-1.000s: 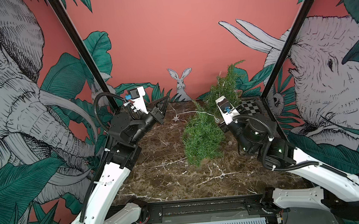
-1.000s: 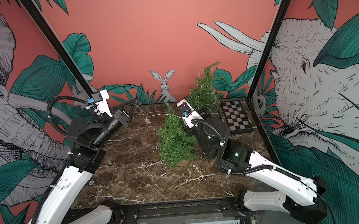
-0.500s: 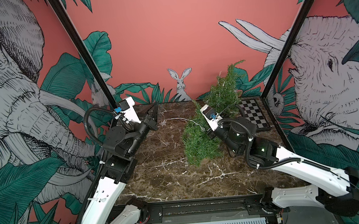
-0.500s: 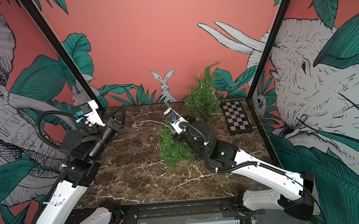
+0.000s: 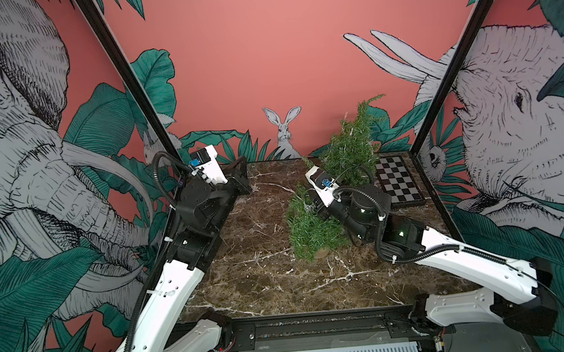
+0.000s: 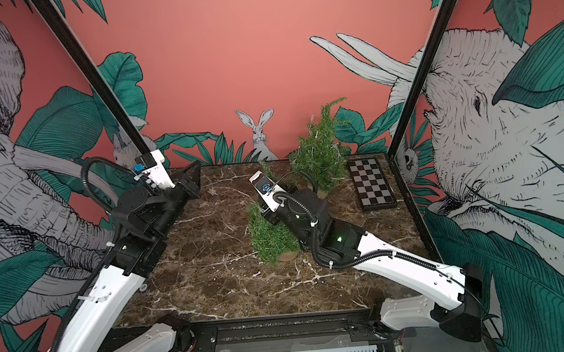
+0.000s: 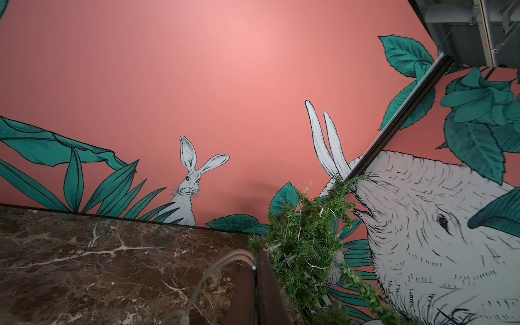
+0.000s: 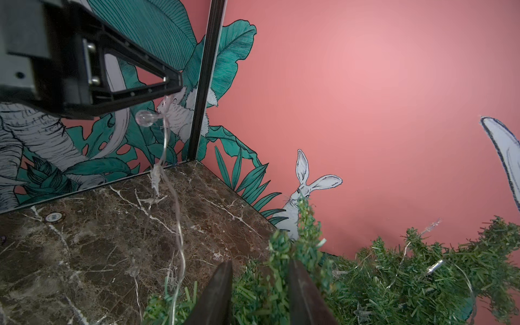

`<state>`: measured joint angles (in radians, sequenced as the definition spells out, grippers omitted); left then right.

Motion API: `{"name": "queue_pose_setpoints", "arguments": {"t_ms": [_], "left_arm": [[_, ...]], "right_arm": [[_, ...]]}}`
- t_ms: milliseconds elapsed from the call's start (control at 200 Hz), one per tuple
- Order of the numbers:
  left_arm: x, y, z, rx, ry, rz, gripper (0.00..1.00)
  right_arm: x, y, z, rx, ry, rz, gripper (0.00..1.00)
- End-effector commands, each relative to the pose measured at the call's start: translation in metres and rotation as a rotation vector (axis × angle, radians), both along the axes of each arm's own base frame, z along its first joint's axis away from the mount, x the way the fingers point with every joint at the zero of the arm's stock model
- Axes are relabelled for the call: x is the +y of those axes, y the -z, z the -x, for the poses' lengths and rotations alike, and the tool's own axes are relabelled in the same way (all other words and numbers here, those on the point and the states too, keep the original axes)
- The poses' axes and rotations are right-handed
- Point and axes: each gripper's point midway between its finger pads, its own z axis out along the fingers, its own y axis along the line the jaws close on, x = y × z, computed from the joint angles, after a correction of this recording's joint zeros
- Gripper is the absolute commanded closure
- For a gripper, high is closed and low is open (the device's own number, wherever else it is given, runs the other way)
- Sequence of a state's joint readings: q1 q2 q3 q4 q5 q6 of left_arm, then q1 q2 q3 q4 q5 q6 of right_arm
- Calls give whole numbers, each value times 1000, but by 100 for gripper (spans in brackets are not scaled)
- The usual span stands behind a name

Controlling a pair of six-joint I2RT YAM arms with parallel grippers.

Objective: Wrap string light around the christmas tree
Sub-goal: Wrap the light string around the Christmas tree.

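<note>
Black left gripper (image 8: pixel 168 84) aloft, tight on string light (image 8: pixel 145 118) (right gripper (image 8: pixel 260 264) apart, low at christmas tree (image 5: pixel 309 230))

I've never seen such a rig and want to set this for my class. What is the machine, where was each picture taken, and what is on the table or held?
Two robot arms work at a marble table. Two pictures look down from overhead; two come from cameras on the arms' wrists. On the table are a near Christmas tree, a back Christmas tree and a chessboard. The left end effector is shut on a clear string light, which dangles from it. The right end effector is open, straddling the near tree's top sprig.
</note>
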<state>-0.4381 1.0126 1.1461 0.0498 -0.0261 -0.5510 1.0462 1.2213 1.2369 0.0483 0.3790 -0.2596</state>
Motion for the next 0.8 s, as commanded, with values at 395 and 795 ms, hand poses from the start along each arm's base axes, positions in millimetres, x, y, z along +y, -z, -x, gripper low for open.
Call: {"name": "queue_pose_setpoints", "arguments": {"t_ms": [395,795], "left_arm": [[-38,-45,-40,-61,88,-68,100],[-55,-58,-75,-64,88,-100,100]], "right_arm": [[-16,-25,15,-34,-37,-48,35],[-17,-8,16,8,-39,-23,26]]}}
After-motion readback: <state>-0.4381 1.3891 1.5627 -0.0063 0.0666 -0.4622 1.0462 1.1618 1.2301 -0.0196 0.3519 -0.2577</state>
